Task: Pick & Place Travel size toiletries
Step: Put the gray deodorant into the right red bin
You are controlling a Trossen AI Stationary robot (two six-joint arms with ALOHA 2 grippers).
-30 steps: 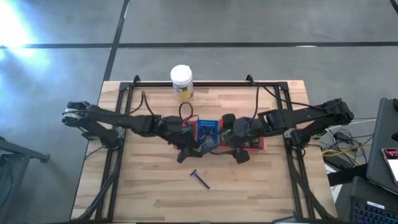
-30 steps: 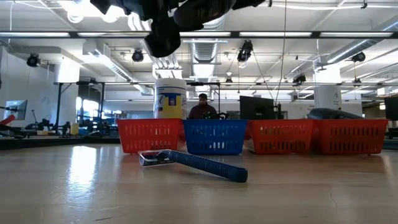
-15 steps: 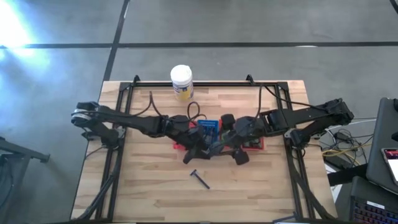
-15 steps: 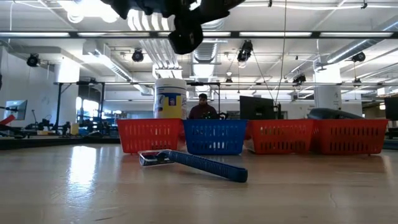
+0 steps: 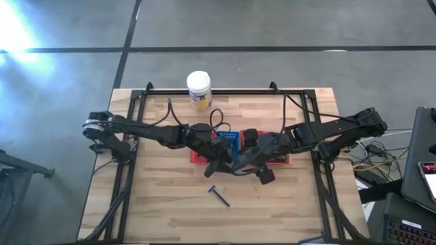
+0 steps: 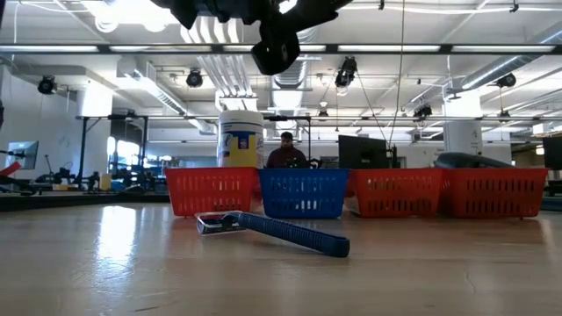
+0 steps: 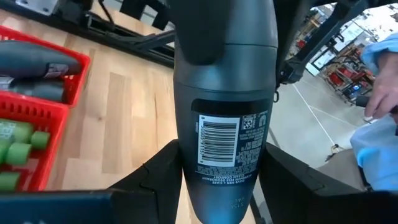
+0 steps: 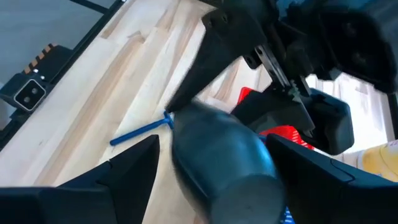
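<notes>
On the wooden table (image 5: 163, 197) the two arms meet above the row of baskets, the blue basket (image 6: 303, 193) standing between red baskets (image 6: 209, 191). The left gripper (image 7: 219, 168) holds a dark deodorant bottle (image 7: 224, 106) tightly between its fingers, and the right gripper (image 8: 214, 165) is closing around the same bottle's other end. A blue razor (image 5: 219, 195) lies alone on the table, near the baskets.
</notes>
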